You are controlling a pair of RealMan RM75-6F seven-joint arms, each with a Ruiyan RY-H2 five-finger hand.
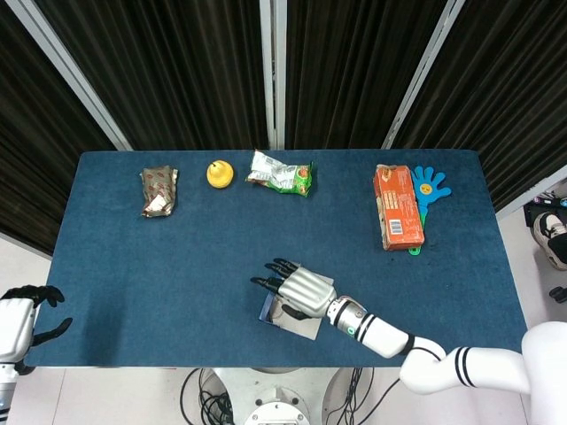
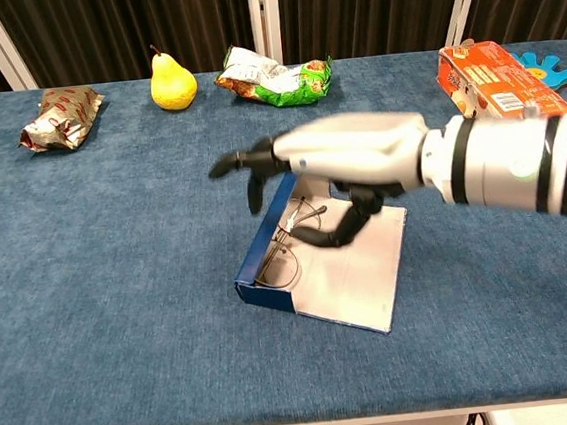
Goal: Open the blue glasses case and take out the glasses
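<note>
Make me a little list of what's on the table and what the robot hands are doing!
case: blue glasses case lying open, pale lid flat on the blue table
glasses: thin wire-framed glasses inside the case
right hand: silver right hand above the case, fingers spread, holding nothing
left hand: left hand off the table's left edge
back row: crumpled brown wrapper, yellow pear, green snack bag, orange box, blue hand-shaped toy
</note>
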